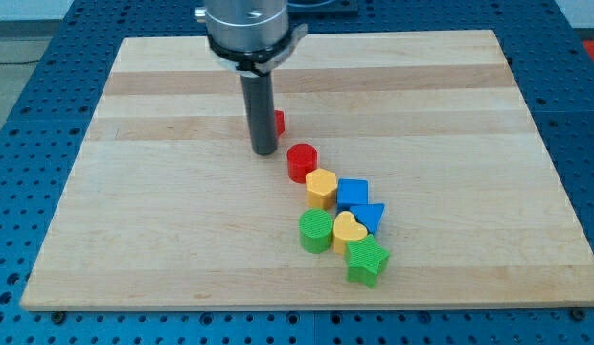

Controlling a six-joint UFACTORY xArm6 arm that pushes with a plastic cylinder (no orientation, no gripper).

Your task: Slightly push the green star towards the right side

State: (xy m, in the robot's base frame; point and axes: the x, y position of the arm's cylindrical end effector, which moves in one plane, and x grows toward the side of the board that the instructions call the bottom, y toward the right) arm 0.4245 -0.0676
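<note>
The green star (367,261) lies near the view's bottom edge of the wooden board, at the lower end of a chain of blocks. It touches a yellow heart (350,229) just above it. My tip (264,150) rests on the board well up and to the left of the star, far from it. A small red block (278,122) is partly hidden behind the rod on its right.
The chain runs from a red cylinder (302,162) down through a yellow hexagon (321,187), a blue cube (353,194), a blue triangle (370,217) and a green cylinder (316,231). The wooden board (163,220) lies on a blue perforated table.
</note>
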